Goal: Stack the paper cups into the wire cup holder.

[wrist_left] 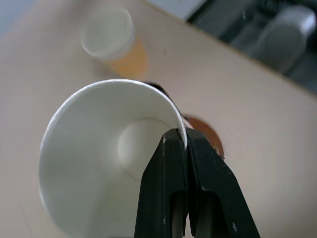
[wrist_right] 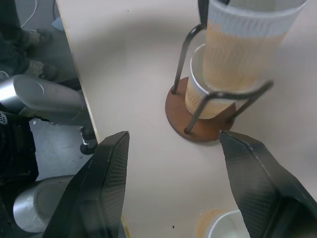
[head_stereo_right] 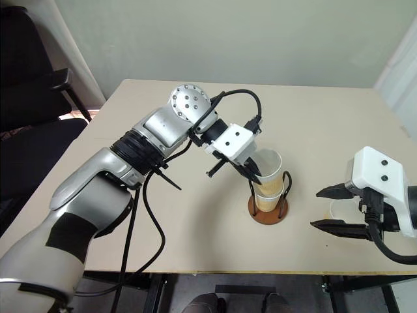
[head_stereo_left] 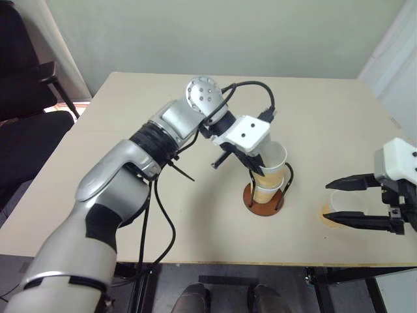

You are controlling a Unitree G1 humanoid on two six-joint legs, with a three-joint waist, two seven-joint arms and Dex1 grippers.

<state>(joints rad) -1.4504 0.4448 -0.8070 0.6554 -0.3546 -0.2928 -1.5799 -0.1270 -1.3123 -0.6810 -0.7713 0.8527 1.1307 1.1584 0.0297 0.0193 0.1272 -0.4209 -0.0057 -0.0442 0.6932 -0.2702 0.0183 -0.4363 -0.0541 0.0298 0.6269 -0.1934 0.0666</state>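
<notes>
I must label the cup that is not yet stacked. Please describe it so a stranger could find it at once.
Start from the table and go to its near edge on the robot's right, beside the wire holder. There a lone cup stands upright between the open right gripper's fingers, untouched. Unlike the other two cups, it stands on the table, outside the holder.

Silver-grey left arm point(head_stereo_left: 117, 189) here, glossy shell with black patches, a round silver joint cap point(head_stereo_left: 203, 92) dotted with screws. Black cables point(head_stereo_left: 251, 88) loop to a white wrist box point(head_stereo_left: 244, 132). The right gripper point(head_stereo_left: 344, 199) has black ribbed fingers under another white box point(head_stereo_right: 376, 171).
</notes>
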